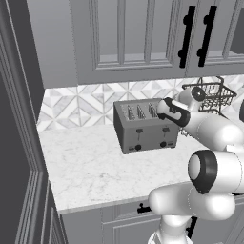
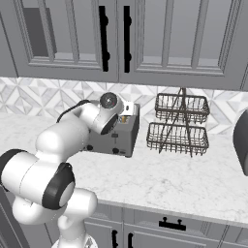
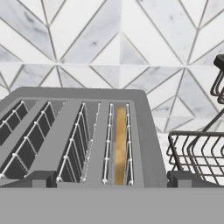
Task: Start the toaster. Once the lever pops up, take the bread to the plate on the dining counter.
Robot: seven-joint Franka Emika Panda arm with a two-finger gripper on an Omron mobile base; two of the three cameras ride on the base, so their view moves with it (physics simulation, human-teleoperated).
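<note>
The grey four-slot toaster (image 1: 143,127) stands on the marble worktop against the tiled wall, with two black levers and two black knobs on its front. A tan bread slice (image 3: 120,144) sits upright in its rightmost slot, with a sliver of the bread (image 2: 125,118) peeking past my hand. My gripper (image 3: 111,180) hovers just above the toaster's (image 3: 74,131) right end, open, its fingertips (image 3: 40,178) wide apart and holding nothing. The plate and the dining counter are out of view.
A two-tier black wire basket rack (image 2: 181,123) stands right of the toaster (image 2: 118,138), close to my hand (image 1: 172,112). Grey wall cabinets hang overhead. A dark appliance (image 2: 241,138) sits at the far right. The worktop (image 1: 90,167) stretches in front.
</note>
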